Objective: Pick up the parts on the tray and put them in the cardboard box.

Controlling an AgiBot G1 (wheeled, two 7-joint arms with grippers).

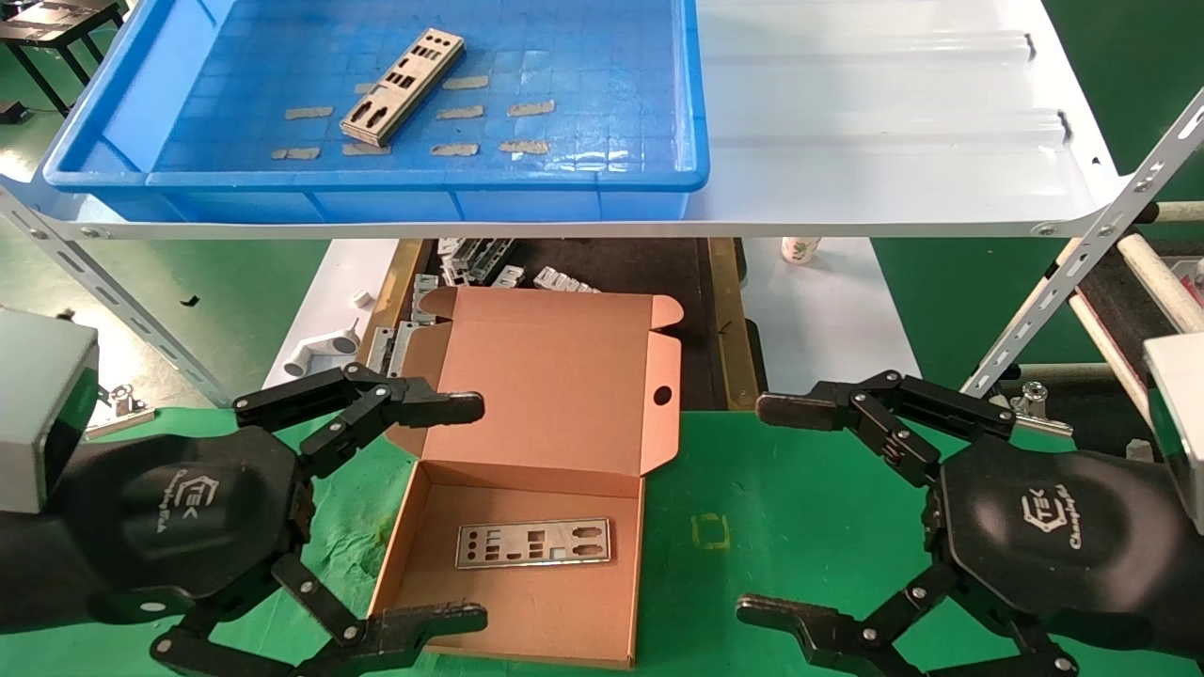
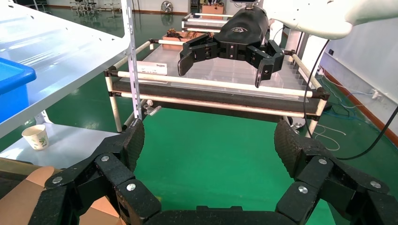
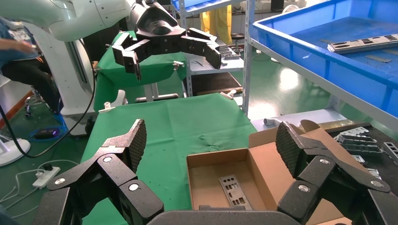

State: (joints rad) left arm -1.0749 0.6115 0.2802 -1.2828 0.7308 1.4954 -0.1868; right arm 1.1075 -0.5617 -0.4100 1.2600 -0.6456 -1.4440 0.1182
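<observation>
Currently one part (image 1: 533, 543) lies flat in the cardboard box (image 1: 527, 602), one plate (image 1: 403, 86) is left in the tray (image 1: 658, 141) at about 11 o'clock of the head view. Left gripper (image 1: 470, 512) hangs wide open over the box's 9 o'clock edge, right gripper (image 1: 767, 512) wide open and empty at 3 o'clock, well apart from the box. Risks: the thin plate sits flush on the tray floor, so fingers may skate off it; the reach could clip the tray's near wall or the shelf (image 1: 847, 202); the upright box lid (image 1: 555, 376) could get knocked
</observation>
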